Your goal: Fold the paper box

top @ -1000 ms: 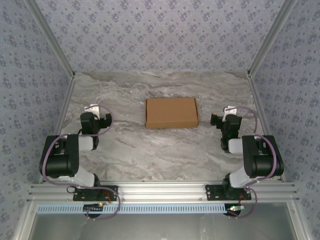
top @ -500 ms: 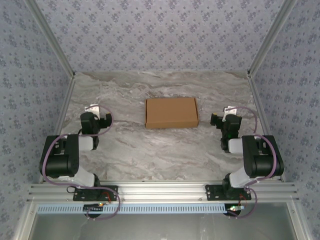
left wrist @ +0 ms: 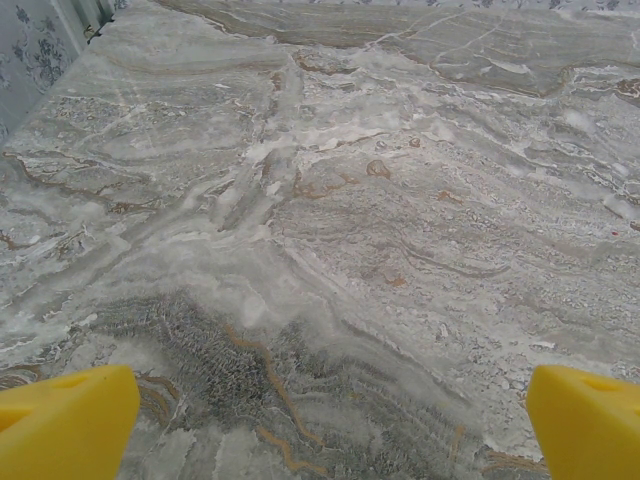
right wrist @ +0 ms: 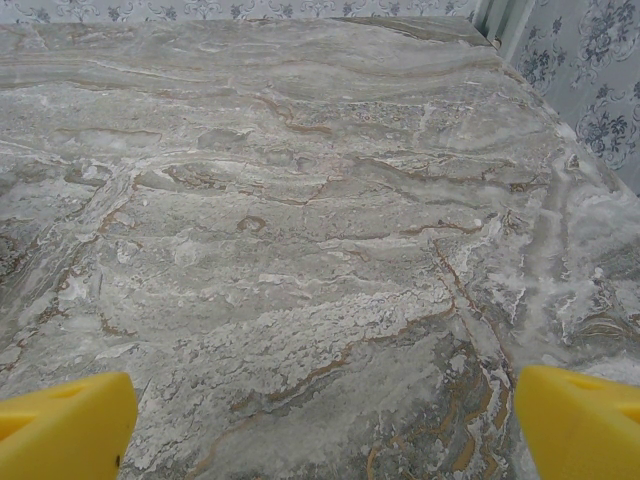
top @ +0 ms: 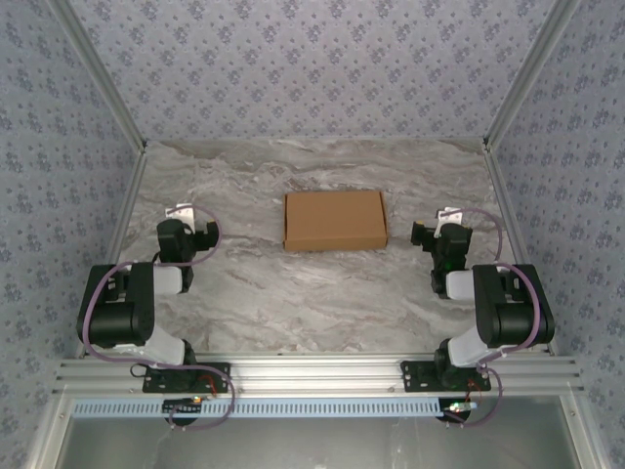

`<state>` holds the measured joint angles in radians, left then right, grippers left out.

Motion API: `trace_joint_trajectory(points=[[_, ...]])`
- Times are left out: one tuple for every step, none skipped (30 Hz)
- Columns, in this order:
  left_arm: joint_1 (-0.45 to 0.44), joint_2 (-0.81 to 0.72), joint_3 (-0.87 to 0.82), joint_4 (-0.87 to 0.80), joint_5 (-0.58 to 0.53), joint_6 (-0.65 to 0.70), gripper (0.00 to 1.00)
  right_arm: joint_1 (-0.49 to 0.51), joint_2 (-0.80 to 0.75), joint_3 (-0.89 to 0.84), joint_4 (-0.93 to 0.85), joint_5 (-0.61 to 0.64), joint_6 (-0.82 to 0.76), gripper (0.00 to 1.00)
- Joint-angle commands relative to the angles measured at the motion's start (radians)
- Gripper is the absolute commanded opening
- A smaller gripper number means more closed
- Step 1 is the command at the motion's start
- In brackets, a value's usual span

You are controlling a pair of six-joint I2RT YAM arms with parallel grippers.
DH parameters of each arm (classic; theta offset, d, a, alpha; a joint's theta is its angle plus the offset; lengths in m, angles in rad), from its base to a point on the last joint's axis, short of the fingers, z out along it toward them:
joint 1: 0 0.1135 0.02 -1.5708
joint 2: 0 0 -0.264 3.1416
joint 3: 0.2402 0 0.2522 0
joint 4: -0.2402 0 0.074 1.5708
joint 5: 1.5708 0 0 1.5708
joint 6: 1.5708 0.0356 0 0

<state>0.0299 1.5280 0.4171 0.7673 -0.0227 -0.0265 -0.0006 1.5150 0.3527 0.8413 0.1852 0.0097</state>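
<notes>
**Q:** Fig., near edge first. What's there?
**A:** Aluminium rail (top: 312,371) at 6 o'clock, with both arm bases bolted on. Beyond it is the marble-look table (top: 293,303).

**Q:** Grippers?
**A:** Left gripper (top: 182,215) sits approx. 9 o'clock on the table and right gripper (top: 447,220) approx. 3. Both aim toward 12. Wrist views: left yellow fingertips (left wrist: 60,425) sit at opp. lower corners, spread wide, with bare marble between. Right yellow fingertips (right wrist: 580,420) are the same: spread wide, gripping nothing.

**Q:** Task item, location?
**A:** Paper box (top: 334,220) is flat on the table, just toward 12 from centre, between the two grippers and apart from both. Left gripper is at its 9, right gripper at its 3.

**Q:** Orientation?
**A:** Long axis runs 9–3, roughly parallel to the rail. Broad face is up and looks closed. A slightly lighter strip shows along the 6 o'clock edge. Can't tell which side is the front flap.

**Q:** Surroundings, obstructions?
**A:** Bare marble on every side of the box, incl. the gaps to each gripper. Metal frame posts (top: 513,98) rise at approx. 11 and 1. Patterned walls (top: 312,68) close off 9, 12 and 3.
</notes>
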Motion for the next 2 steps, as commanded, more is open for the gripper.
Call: trace_joint_trajectory(points=[[-0.007, 0.006, -0.002, 0.043, 0.0, 0.0, 0.99, -0.004, 0.007, 0.02, -0.005, -0.006, -0.01, 0.99], [-0.007, 0.004, -0.003, 0.043, 0.0, -0.001, 0.99, -0.004, 0.007, 0.019, -0.005, -0.004, -0.01, 0.99]])
